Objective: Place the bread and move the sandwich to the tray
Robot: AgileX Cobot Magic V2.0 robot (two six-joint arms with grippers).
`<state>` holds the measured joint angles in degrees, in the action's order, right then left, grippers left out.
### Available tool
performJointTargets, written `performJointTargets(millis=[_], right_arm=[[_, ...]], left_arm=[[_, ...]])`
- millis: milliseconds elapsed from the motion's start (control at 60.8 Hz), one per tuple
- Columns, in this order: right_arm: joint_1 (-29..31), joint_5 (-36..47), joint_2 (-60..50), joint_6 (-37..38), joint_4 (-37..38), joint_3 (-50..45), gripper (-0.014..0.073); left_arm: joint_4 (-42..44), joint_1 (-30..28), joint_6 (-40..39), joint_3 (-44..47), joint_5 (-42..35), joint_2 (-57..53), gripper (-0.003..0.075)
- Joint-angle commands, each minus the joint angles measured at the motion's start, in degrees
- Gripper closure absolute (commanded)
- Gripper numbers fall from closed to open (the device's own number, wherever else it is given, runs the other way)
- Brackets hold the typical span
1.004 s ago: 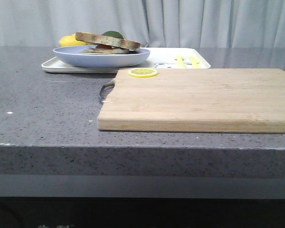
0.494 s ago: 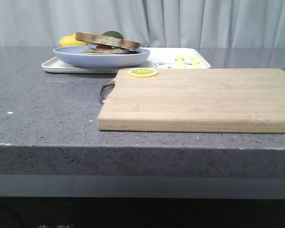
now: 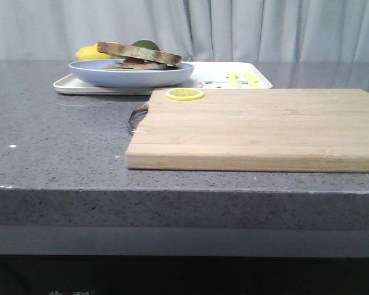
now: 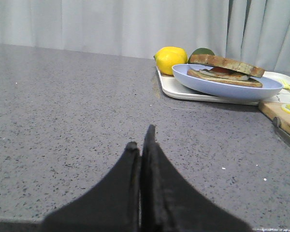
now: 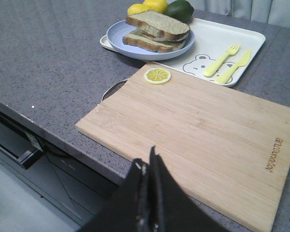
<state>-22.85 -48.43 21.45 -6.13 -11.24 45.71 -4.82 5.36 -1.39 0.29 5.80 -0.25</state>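
Left black gripper [image 4: 141,145] pressed together, empty, right black gripper [image 5: 147,169] likewise, one brown-crusted egg sandwich on pale blue round plate [image 5: 152,29] at eleven o'clock beyond it, on one white rectangular tray [image 5: 227,34], one light wooden cutting board [image 5: 198,130], one yellow lemon-slice disc [image 5: 157,75].

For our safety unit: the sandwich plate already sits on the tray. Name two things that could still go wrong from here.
1. The blue plate just rests on the tray, so a nudge might shift it.
2. The top bread slice lies loosely angled on the sandwich; moving the tray could slide it off.
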Motion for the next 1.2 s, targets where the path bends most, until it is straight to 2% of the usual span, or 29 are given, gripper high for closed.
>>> performJointTargets(millis=[0,1185], right_arm=[[0.4,4.2,1.0,-0.2,0.1,1.1,0.0662],[0.7,5.2,-0.2,-0.2,0.3,0.7,0.0662]], left_arm=[[-1.1,-0.1,0.0,0.0,-4.9,-1.3,0.0740],[-1.1,-0.1,0.0,0.0,-5.1,-1.3,0.0741]])
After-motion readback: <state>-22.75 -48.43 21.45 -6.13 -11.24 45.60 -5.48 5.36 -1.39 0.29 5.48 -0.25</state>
